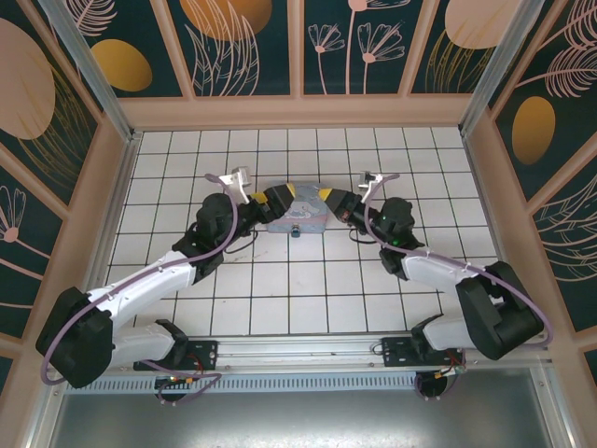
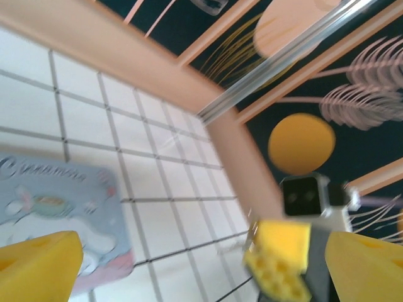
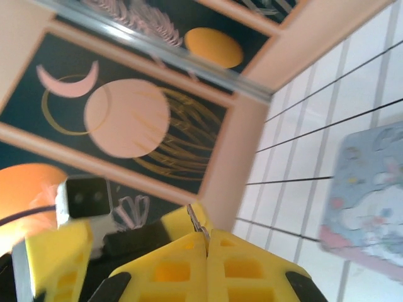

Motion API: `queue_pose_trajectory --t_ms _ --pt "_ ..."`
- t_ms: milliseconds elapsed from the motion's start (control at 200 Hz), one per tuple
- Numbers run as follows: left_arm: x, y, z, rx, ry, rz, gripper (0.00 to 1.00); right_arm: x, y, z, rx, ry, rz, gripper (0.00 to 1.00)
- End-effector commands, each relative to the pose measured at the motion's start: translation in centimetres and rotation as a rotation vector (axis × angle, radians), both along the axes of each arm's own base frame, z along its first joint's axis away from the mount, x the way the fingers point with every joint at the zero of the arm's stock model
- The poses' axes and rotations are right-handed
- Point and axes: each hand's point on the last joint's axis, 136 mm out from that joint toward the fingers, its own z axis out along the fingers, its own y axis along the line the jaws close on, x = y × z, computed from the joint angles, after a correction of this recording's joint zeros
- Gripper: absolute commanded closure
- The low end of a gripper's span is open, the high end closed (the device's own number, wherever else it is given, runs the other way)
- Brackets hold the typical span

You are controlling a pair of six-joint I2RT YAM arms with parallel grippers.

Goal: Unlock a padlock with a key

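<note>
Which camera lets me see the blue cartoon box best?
The left wrist view. The blue cartoon box is close there, so its printed top, white character and lettering show. In the top external view the box is tiny and far away. In the right wrist view it is a blurry piece at the edge.

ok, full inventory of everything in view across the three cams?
box: 1, pale blue with cartoon print, table centre, between the two hands
padlock: 1, small dark-bluish item at the box's near edge; too small to confirm
thin metal piece: 1, silver, sticking out of the right hand's fingertips; possibly the key
table: 1, white tiles with dark grid lines
walls: dark teal panels, orange and pink plant print, peach frames, all round
left hand: 1, yellow fingers, open, above the box's left part
right hand: 1, yellow fingers, shut on the thin metal piece, at the box's right
</note>
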Motion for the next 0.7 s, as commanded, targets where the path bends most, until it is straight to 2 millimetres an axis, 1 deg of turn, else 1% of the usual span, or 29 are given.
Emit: queue_pose_trajectory --t_ms 0,110,205,430,610,696 --pt "-1.1 -0.1 -4.0 0.181 0.060 -0.068 0.02 1.4 -0.6 -1.1 -0.090 0.027 -0.002 1.00" --pt "-2.1 -0.3 -6.9 0.223 0.093 -0.120 0.01 2.9 0.0 -1.7 -0.113 0.042 0.021 1.00" --pt "-2.4 -0.3 -8.9 0.246 0.108 -0.138 0.01 3.9 0.7 -2.6 -0.134 0.061 0.040 1.00" --pt "-1.9 -1.0 -13.1 0.324 0.126 -0.176 0.02 5.8 1.6 -4.7 -0.129 0.114 0.046 1.00" --pt "-1.3 -1.7 -14.9 0.374 0.128 -0.206 0.03 7.0 2.2 -6.1 -0.133 0.151 0.048 1.00" --pt "-1.2 -2.1 -15.5 0.384 0.125 -0.224 0.04 7.4 2.3 -6.3 -0.131 0.155 0.042 1.00"
